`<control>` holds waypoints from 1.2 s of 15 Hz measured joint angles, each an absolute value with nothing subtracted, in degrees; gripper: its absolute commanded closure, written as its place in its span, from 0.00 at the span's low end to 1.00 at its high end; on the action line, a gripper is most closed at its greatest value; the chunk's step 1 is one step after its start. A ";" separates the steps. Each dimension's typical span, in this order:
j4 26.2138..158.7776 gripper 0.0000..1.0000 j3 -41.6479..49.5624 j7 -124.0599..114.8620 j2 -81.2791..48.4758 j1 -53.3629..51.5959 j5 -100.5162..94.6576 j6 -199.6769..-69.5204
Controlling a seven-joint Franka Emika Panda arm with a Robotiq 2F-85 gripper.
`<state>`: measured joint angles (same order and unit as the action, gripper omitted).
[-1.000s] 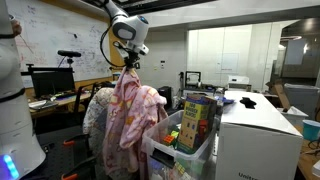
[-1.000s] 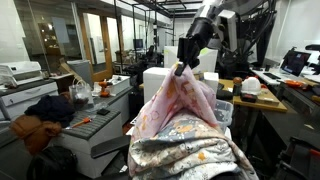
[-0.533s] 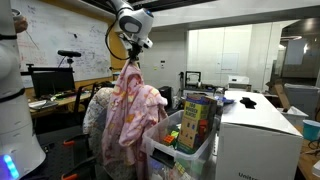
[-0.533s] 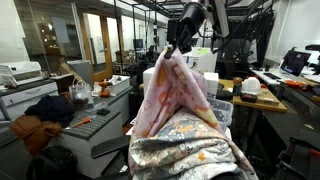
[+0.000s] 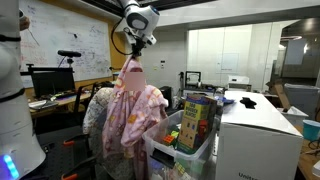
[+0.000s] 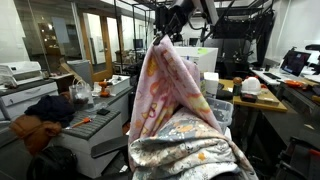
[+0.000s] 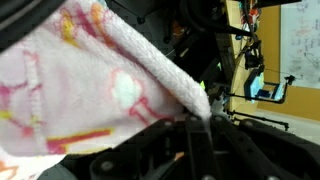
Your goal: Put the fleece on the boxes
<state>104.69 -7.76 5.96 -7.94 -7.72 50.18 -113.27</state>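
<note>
Hand [image 5: 133, 58] up high, clenched on a pinched top fold of the fleece [image 5: 131, 118]. Same grip in the other outside camera: hand [image 6: 164, 36] at the peak, fleece [image 6: 174, 95] falling in a tent shape with both side edges spreading outward.

Fleece is lifted but not free: its lower part hangs low and bunches over the grey-white patterned cloth [image 6: 186, 152].

Boxes [image 5: 196, 118] stand just beside the fleece's hanging edge, not touching as far as I can tell. Box tops sit well below the hand, with open air above them. A white carton [image 5: 256, 135] stands right against the boxes on the far side from the fleece, its top roughly level with the box tops.

Wrist view: fleece [image 7: 95, 85] fills the left side of the frame. Its folded edge runs down to a point between the dark fingers [image 7: 193, 145]. The jaws themselves are blurred.
</note>
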 measured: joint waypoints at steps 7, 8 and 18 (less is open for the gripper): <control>94.25 0.99 -7.11 1.76 -13.86 -4.47 55.93 -101.65; 93.14 0.99 -6.92 1.44 -14.51 -4.19 56.76 -100.79; 84.46 0.99 -4.52 -3.10 -18.13 -1.59 62.35 -98.17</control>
<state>84.46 -4.52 -3.10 -18.13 -1.59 62.35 -98.17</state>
